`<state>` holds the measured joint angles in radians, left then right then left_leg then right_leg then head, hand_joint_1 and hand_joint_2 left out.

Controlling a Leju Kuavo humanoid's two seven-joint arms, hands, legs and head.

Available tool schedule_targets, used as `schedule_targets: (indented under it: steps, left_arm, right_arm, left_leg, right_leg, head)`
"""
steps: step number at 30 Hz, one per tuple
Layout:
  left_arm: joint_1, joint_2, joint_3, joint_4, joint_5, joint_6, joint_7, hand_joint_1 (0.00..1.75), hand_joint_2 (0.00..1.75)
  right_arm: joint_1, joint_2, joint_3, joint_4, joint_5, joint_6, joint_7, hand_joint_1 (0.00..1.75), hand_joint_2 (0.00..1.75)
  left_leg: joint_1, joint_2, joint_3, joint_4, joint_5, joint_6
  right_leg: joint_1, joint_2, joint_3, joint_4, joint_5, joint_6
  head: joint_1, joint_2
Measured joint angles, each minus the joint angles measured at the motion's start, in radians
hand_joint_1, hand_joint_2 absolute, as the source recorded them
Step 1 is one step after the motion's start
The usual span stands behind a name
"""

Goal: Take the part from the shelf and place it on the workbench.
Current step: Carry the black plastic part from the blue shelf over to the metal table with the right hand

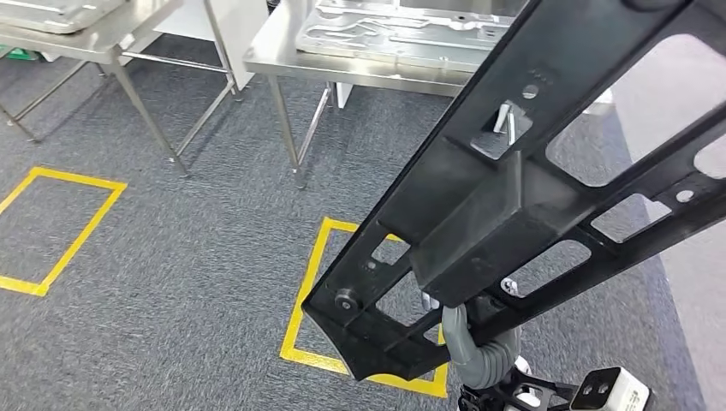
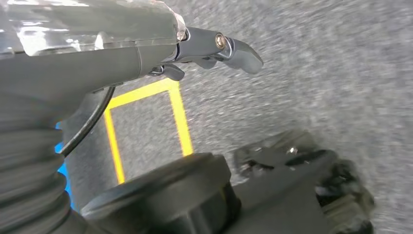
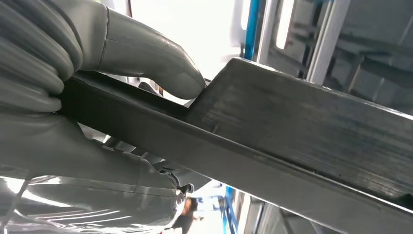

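One long black part point(image 1: 514, 205), a flat frame with cut-out windows and a raised block along its middle, is already off the shelf and carried in the air, slanting across the head view from lower centre up to the right. The right hand point(image 3: 97, 97) is clamped on it: in the right wrist view the thick grey thumb presses on one face of the dark bar while the rest of the hand wraps the other side. From the head view, part of that grey hand shows just beneath the frame's lower end.

The left hand point(image 2: 214, 48) hangs above the grey carpet floor point(image 1: 171, 257) with nothing in it. Its dark fingers reach out straight and lie close to one another, so I judge it empty and relaxed rather than closed.

As for progress, the taking seems done and the placing is left. Ahead stand two steel counters. The nearer counter point(image 1: 282, 56) already carries a pale metal plate point(image 1: 394, 34) with shaped recesses; the farther counter point(image 1: 111, 34), to the left, holds another pale tray. The part is well apart from both, hanging over the floor near a yellow taped square point(image 1: 312, 282). A second yellow square point(image 1: 51, 231) lies off to the left.

What remains, by my reckoning, is to close on the counter, bring the long frame level over it and set it down without its far end striking the counter edge.
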<state>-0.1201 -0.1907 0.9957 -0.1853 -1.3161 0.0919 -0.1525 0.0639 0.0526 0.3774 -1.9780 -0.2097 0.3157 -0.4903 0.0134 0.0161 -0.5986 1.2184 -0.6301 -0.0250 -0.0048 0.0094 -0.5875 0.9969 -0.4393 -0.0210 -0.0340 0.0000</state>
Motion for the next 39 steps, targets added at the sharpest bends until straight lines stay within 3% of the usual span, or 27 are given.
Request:
schedule_targets:
  steps: [1,2,3,4,6,8,10,11,13,15,16,17,18,19,20,22,24,27,29,31,32,33,34,36,37,39]
  left_arm:
    - [-0.002,0.000,0.000,0.000,0.001,0.000,-0.001,0.00,1.75]
    - [-0.003,0.000,0.000,0.000,0.001,0.000,-0.001,0.00,1.75]
    - [-0.004,0.000,0.000,0.000,0.000,0.000,0.000,0.00,1.75]
    - [-0.003,0.001,0.000,0.000,0.000,0.000,0.000,0.00,1.75]
    - [0.001,0.002,0.000,0.000,-0.002,-0.001,0.001,0.00,1.75]
    - [0.004,0.002,0.000,0.000,-0.003,-0.002,0.001,0.00,1.75]
    - [0.002,0.001,0.000,0.000,-0.003,-0.003,0.001,0.00,1.75]
    - [0.001,0.000,0.000,0.000,-0.003,-0.003,0.001,0.00,1.75]
    - [0.002,-0.002,0.000,0.000,-0.004,-0.002,0.000,0.00,1.75]
    - [0.005,-0.001,0.000,0.000,-0.004,-0.001,0.000,0.00,1.75]
    - [0.007,-0.001,0.000,0.000,-0.003,0.000,0.000,0.00,1.75]
    - [0.008,0.000,0.000,0.000,-0.003,0.001,0.000,0.00,1.75]
    - [0.008,0.000,0.001,0.000,-0.003,0.001,0.000,0.00,1.75]
    - [0.008,0.000,0.001,0.000,-0.003,0.002,0.000,0.00,1.75]
    - [0.008,0.000,0.001,0.000,-0.003,0.003,0.000,0.00,1.75]
    - [0.007,0.000,0.001,0.000,-0.002,0.003,0.001,0.00,1.75]
    - [0.007,0.000,0.001,0.000,-0.001,0.003,0.004,0.00,1.75]
    - [0.005,0.000,0.001,0.000,0.001,0.003,0.008,0.00,1.75]
    - [0.004,0.000,0.001,0.000,0.002,0.002,0.009,0.00,1.75]
    - [-0.002,0.000,0.002,0.000,0.004,0.001,0.009,0.00,1.75]
    - [-0.005,0.001,0.002,0.000,0.005,0.001,0.009,0.00,1.75]
    - [-0.007,0.001,0.002,0.000,0.005,0.001,0.009,0.00,1.75]
    - [-0.008,0.001,0.002,0.000,0.003,0.002,0.010,0.00,1.75]
    - [-0.003,0.001,0.002,0.000,0.000,0.002,0.011,0.00,1.75]
    - [-0.001,0.002,0.002,0.000,-0.002,0.003,0.012,0.00,1.75]
    - [0.002,0.003,0.002,0.000,-0.003,0.003,0.012,0.00,1.75]
  right_arm:
    - [0.001,0.001,0.000,0.000,0.000,0.000,0.001,1.75,1.75]
    - [0.001,0.001,0.000,0.000,0.000,-0.001,0.003,1.75,1.75]
    - [0.002,0.001,0.000,0.000,0.000,-0.001,0.004,1.75,1.75]
    - [0.002,0.001,0.000,0.000,0.000,-0.001,0.005,1.75,1.75]
    - [0.002,0.001,0.000,0.000,0.001,-0.001,0.006,1.75,1.75]
    - [0.002,0.002,0.000,0.000,0.001,-0.001,0.007,1.75,1.75]
    - [0.005,0.002,-0.001,-0.001,0.001,-0.001,0.008,1.75,1.75]
    - [0.007,0.002,-0.001,-0.001,0.001,-0.001,0.007,1.75,1.75]
    - [0.007,0.001,-0.001,-0.002,0.001,-0.003,0.002,1.75,1.75]
    - [0.007,0.001,-0.002,-0.002,0.002,-0.010,-0.007,1.75,1.75]
    - [0.008,0.001,-0.002,-0.002,0.004,-0.015,-0.011,1.75,1.75]
    - [0.009,0.001,-0.004,-0.002,0.006,-0.020,-0.013,1.75,1.75]
    - [0.010,0.001,-0.004,-0.002,0.007,-0.023,-0.015,1.75,1.75]
    - [0.010,0.000,-0.005,-0.002,0.009,-0.024,-0.015,1.75,1.75]
    - [0.010,0.000,-0.005,-0.002,0.010,-0.024,-0.016,1.75,1.75]
    - [0.010,0.000,-0.005,-0.002,0.012,-0.023,-0.018,1.75,1.75]
    - [0.010,0.000,-0.006,-0.002,0.012,-0.024,-0.020,1.75,1.75]
    - [0.009,0.001,-0.008,-0.003,0.012,-0.024,-0.023,1.75,1.75]
    - [0.008,0.001,-0.009,-0.003,0.012,-0.024,-0.024,1.75,1.75]
    - [0.009,0.001,-0.010,-0.002,0.012,-0.024,-0.024,1.75,1.75]
    - [0.009,0.001,-0.011,-0.001,0.012,-0.024,-0.024,1.75,1.75]
    - [0.009,0.001,-0.011,0.000,0.012,-0.025,-0.025,1.75,1.75]
    - [0.009,0.001,-0.011,0.000,0.012,-0.026,-0.025,1.75,1.75]
    - [0.009,0.001,-0.012,0.001,0.012,-0.027,-0.027,1.75,1.75]
    - [0.008,0.001,-0.012,0.001,0.012,-0.027,-0.028,1.75,1.75]
    - [0.007,0.001,-0.012,0.001,0.012,-0.029,-0.029,1.75,1.75]
  left_leg:
    - [0.000,-0.005,-0.029,0.054,-0.014,0.000]
    - [-0.001,-0.007,-0.042,0.073,-0.007,0.000]
    - [-0.001,-0.009,-0.037,0.052,0.021,0.002]
    - [0.000,-0.017,-0.014,-0.008,0.066,0.005]
    - [0.001,-0.061,0.038,-0.142,0.134,0.014]
    - [0.001,-0.091,0.060,-0.202,0.146,0.021]
    - [0.001,-0.076,0.063,-0.212,0.144,0.028]
    - [0.004,-0.065,0.065,-0.216,0.146,0.034]
    - [0.008,-0.042,0.069,-0.224,0.150,0.045]
    - [0.006,-0.021,0.070,-0.225,0.148,0.050]
    - [0.005,-0.011,0.070,-0.225,0.147,0.051]
    - [0.005,-0.003,0.072,-0.225,0.145,0.050]
    - [0.005,0.003,0.074,-0.224,0.143,0.048]
    - [0.006,0.007,0.078,-0.224,0.140,0.046]
    - [0.006,0.010,0.082,-0.224,0.137,0.042]
    - [0.002,0.012,0.087,-0.223,0.131,0.032]
    - [0.000,0.014,0.088,-0.224,0.127,0.020]
    - [0.003,0.011,0.088,-0.209,0.112,0.003]
    - [0.005,0.000,0.042,-0.110,0.062,-0.002]
    - [0.005,-0.005,-0.034,0.032,0.014,-0.005]
    - [0.004,-0.006,-0.060,0.072,0.013,-0.004]
    - [0.004,-0.006,-0.067,0.074,0.034,-0.003]
    - [0.004,-0.006,-0.054,0.034,0.073,0.001]
    - [0.001,-0.008,-0.002,-0.098,0.152,0.012]
    - [-0.002,-0.009,0.023,-0.156,0.167,0.018]
    - [-0.007,-0.009,0.047,-0.206,0.152,0.031]
  right_leg:
    - [0.001,0.013,0.001,0.001,-0.001,-0.001]
    - [0.002,0.028,0.003,0.001,-0.002,-0.001]
    - [0.002,0.043,0.006,0.002,-0.003,-0.001]
    - [0.002,0.059,0.010,0.003,-0.004,0.001]
    - [0.002,0.087,0.012,0.008,-0.008,0.007]
    - [-0.001,0.109,0.003,0.012,-0.007,0.018]
    - [-0.003,0.127,-0.005,0.011,-0.003,0.031]
    - [-0.002,0.117,-0.009,0.016,-0.006,0.037]
    - [0.002,0.064,-0.038,0.076,-0.040,0.046]
    - [-0.002,0.012,-0.105,0.208,-0.100,0.055]
    - [-0.006,0.002,-0.137,0.267,-0.119,0.059]
    - [-0.010,-0.002,-0.154,0.297,-0.119,0.062]
    - [-0.014,-0.005,-0.149,0.285,-0.101,0.065]
    - [-0.017,-0.008,-0.124,0.234,-0.068,0.066]
    - [-0.019,-0.013,-0.085,0.157,-0.033,0.064]
    - [-0.014,-0.024,-0.025,0.041,0.005,0.056]
    - [-0.006,-0.025,-0.014,0.015,0.002,0.043]
    - [-0.010,-0.017,-0.006,0.004,0.000,0.021]
    - [-0.011,-0.014,0.004,-0.004,-0.006,0.007]
    - [-0.006,-0.010,0.011,-0.004,-0.019,-0.004]
    - [-0.003,-0.008,0.018,-0.003,-0.026,-0.006]
    - [0.000,-0.005,0.027,-0.003,-0.033,-0.008]
    - [0.001,-0.002,0.040,-0.003,-0.040,-0.006]
    - [0.004,0.003,0.065,-0.003,-0.054,0.001]
    - [0.006,0.006,0.073,-0.002,-0.061,0.007]
    - [0.007,0.008,0.081,-0.002,-0.068,0.020]
  head:
    - [0.000,0.000]
    - [0.000,0.000]
    - [0.000,0.000]
    - [0.000,0.000]
    - [0.000,0.000]
    - [0.000,0.000]
    - [0.000,0.000]
    - [0.000,0.000]
    - [0.000,0.000]
    - [0.000,0.000]
    - [0.000,0.000]
    - [0.000,0.000]
    - [0.000,0.000]
    - [0.000,0.000]
    - [0.000,0.000]
    - [0.000,0.000]
    - [0.000,0.000]
    - [0.000,0.000]
    - [0.000,0.000]
    - [0.000,0.000]
    - [0.000,0.000]
    - [0.000,0.000]
    - [0.000,0.000]
    - [0.000,0.000]
    - [0.000,0.000]
    - [0.000,0.000]
